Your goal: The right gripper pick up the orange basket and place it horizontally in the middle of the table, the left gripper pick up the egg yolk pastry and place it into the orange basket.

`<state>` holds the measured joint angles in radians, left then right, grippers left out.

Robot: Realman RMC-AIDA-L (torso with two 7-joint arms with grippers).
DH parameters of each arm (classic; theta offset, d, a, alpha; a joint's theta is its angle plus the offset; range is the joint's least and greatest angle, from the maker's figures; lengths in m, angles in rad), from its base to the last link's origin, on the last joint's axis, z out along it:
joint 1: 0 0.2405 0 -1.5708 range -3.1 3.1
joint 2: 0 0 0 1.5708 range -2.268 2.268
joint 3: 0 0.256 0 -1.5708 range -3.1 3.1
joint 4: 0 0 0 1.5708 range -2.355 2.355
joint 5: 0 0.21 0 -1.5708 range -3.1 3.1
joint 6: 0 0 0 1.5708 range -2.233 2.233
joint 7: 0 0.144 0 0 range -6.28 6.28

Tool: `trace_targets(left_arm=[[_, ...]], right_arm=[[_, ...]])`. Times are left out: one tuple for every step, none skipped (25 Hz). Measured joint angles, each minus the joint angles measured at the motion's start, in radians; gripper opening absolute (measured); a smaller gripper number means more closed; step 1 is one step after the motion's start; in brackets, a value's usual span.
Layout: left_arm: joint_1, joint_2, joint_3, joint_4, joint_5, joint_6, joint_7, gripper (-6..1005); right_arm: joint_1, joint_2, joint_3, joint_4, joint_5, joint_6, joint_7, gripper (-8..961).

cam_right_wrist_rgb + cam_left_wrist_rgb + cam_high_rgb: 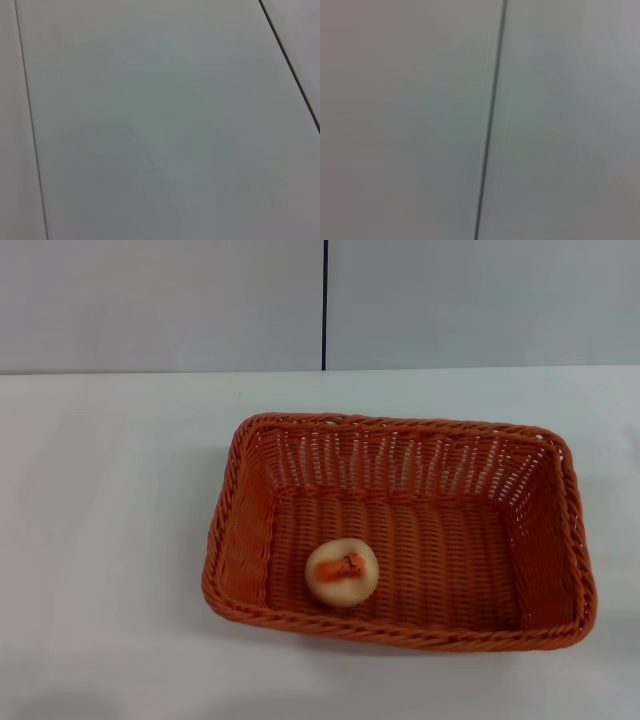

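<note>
- Neither end effector appears in any view, left or right, so whether either one is open or closed cannot be told.
- Both wrist views show only pale grey wall panels [160,120] crossed by thin dark seams.
- From the head view, an orange basket [565,540] sits lengthwise across the white surface [100,540], slightly right of the middle.
- Its long sides run left to right, and its braided rim faces up.
- A small round egg yolk pastry [342,573] lies inside the basket on the woven floor.
- It rests near the front wall, toward the basket's left half, with its orange-red top facing up.
- Behind the surface stands a grey wall [160,300] with one dark vertical seam.
</note>
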<state>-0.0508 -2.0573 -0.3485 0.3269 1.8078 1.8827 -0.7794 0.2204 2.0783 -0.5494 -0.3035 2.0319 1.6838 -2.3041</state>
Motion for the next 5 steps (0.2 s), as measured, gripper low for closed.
trace_targets(left_arm=[[0.005, -0.002, -0.015, -0.006, 0.0, 0.0, 0.003, 821], [0.009, -0.003, -0.026, -0.012, 0.0, -0.002, 0.006, 821], [0.009, -0.003, -0.026, -0.012, 0.0, -0.002, 0.006, 821], [0.009, -0.003, -0.026, -0.012, 0.0, -0.002, 0.006, 821], [0.009, -0.003, -0.026, -0.012, 0.0, -0.002, 0.006, 821]], right_arm=[[0.004, 0.0, 0.008, 0.012, 0.003, 0.007, -0.018, 644], [0.007, 0.0, 0.016, 0.023, 0.006, 0.013, -0.026, 644], [0.01, 0.0, 0.024, 0.033, 0.01, 0.017, -0.031, 644], [0.01, 0.0, 0.024, 0.033, 0.01, 0.017, -0.031, 644], [0.013, 0.0, 0.03, 0.055, 0.014, 0.021, -0.045, 644]])
